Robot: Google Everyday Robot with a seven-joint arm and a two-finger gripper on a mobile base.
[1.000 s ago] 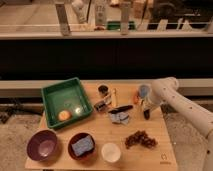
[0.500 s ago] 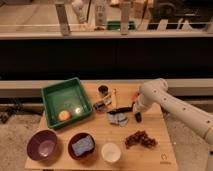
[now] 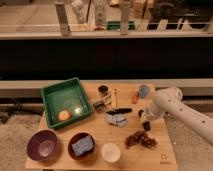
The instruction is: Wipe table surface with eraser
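Observation:
The eraser (image 3: 118,119) is a small grey-blue block with a black strip on top. It lies near the middle of the light wooden table surface (image 3: 162,150). My gripper (image 3: 144,120) hangs at the end of the white arm that comes in from the right. It is low over the table, just right of the eraser and apart from it. It is empty. A dark bunch of grapes (image 3: 139,139) lies just below the gripper.
A green tray (image 3: 51,96) with an orange ball (image 3: 63,115) stands at the left. Along the front stand a purple bowl (image 3: 42,145), a red bowl holding a blue sponge (image 3: 82,145), and a white cup (image 3: 111,151). A dark can (image 3: 103,90), a grey-blue cup (image 3: 144,91) and an orange item (image 3: 135,98) stand at the back.
My arm has swung toward the front, bringing the gripper no closer to the eraser. The eraser has shifted slightly left and toward the front; the other things have not moved.

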